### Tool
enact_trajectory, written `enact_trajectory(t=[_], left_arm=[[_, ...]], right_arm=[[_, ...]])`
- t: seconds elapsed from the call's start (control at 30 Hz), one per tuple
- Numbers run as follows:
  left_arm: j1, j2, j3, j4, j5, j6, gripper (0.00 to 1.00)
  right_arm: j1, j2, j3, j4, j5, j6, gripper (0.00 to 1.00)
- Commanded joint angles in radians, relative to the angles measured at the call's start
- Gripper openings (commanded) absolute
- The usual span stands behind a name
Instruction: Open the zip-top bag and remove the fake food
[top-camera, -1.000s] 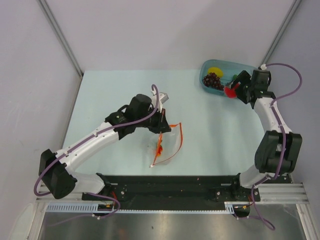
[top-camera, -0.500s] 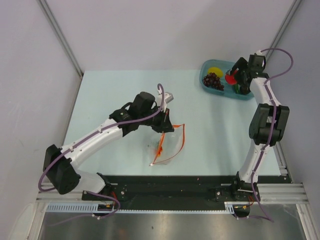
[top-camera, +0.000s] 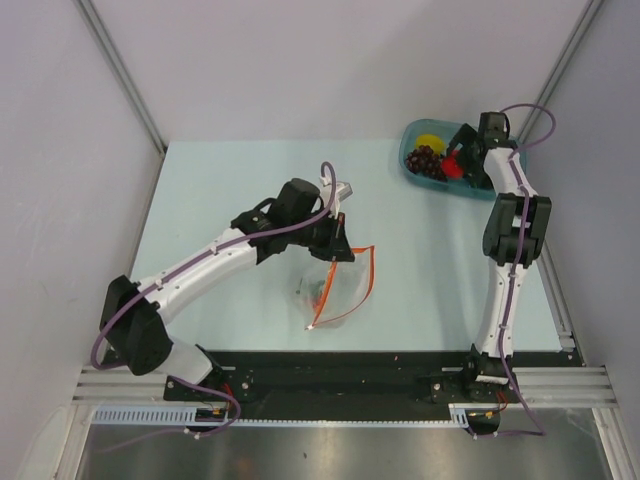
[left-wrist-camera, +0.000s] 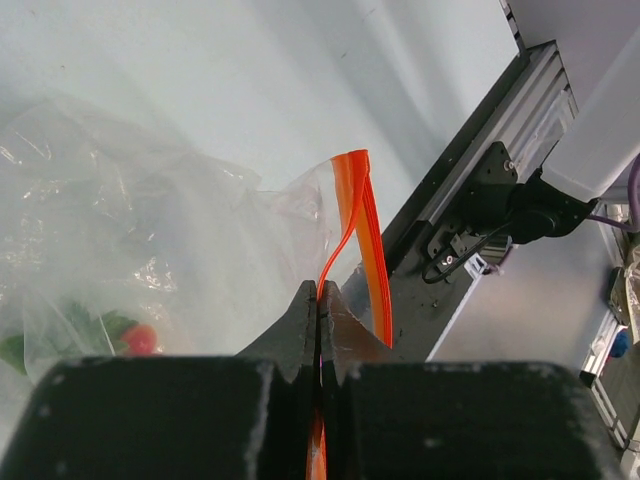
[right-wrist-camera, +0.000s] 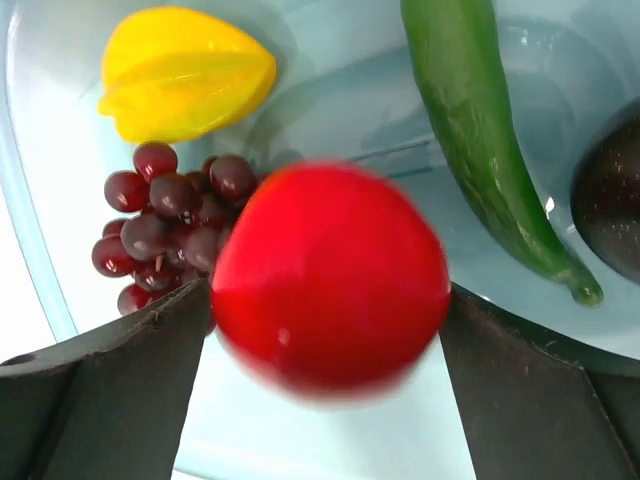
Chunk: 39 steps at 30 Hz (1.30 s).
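We look down on a pale blue table set between plain grey walls, with a metal rail along its near edge.

The zip-top bag lies at mid-table, just ahead of the rail. A second ago it lay flatter. Now its far corner is pulled up and to the right, and the orange zipper strip curves in a wider loop. The white slider tab sits at the near end, about where it was. Through the crinkled plastic we see a small red piece beside something green.

The left gripper has shifted a little right and away from the rail. The left wrist view shows its jaws pressed together on the zipper strip, with the rest of the bag hanging off to one side. The left arm reaches diagonally from its base, elbow low and wrist bent down over the bag.

The right arm has straightened, running almost directly from its base to the far right corner. The right gripper has moved in from the near edge of the teal tray to above its middle. Its open fingers straddle the red fruit, which looks blurred. Below in the tray lie a yellow piece, a grape bunch, a green vegetable and a dark round piece.
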Motion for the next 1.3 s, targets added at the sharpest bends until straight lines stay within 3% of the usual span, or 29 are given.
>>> enact_trajectory(t=[0.0, 0.23, 0.37, 0.5, 0.6, 0.8, 0.9, 1.0, 1.03, 1.13, 1.27], left_arm=[[0.005, -0.044, 0.001, 0.023, 0.016, 0.013, 0.0], [0.004, -0.107, -0.065, 0.105, 0.059, -0.036, 0.0], [0.004, -0.14, -0.085, 0.135, 0.05, -0.033, 0.0], [0.004, -0.136, -0.08, 0.165, 0.058, -0.053, 0.0], [0.004, -0.124, -0.076, 0.208, 0.071, -0.08, 0.0], [0.004, -0.07, -0.059, 0.256, 0.101, -0.116, 0.0], [0.004, -0.052, -0.06, 0.291, 0.119, -0.157, 0.0], [0.004, -0.045, -0.069, 0.331, 0.128, -0.201, 0.0], [0.004, -0.045, -0.071, 0.349, 0.13, -0.223, 0.0], [0.004, -0.044, -0.077, 0.374, 0.136, -0.263, 0.0], [0.004, -0.042, -0.083, 0.403, 0.137, -0.313, 0.0]], right_arm=[[0.008, -0.02, 0.191, -0.215, 0.052, -0.037, 0.99], [0.012, -0.116, 0.225, -0.439, 0.092, -0.035, 1.0], [0.052, -0.324, 0.03, -0.462, 0.043, -0.026, 1.0], [0.112, -0.579, -0.334, -0.371, -0.094, 0.012, 1.0], [0.214, -0.768, -0.519, -0.335, -0.171, 0.054, 0.99], [0.475, -1.052, -0.656, -0.395, -0.083, 0.085, 0.94], [0.656, -1.15, -0.74, -0.363, -0.019, 0.132, 0.87], [0.82, -1.25, -0.843, -0.302, 0.065, 0.206, 0.66], [0.851, -1.274, -0.866, -0.283, 0.088, 0.218, 0.53], [0.96, -1.256, -0.924, -0.237, 0.139, 0.252, 0.32], [0.997, -1.213, -0.934, -0.229, 0.167, 0.246, 0.25]])
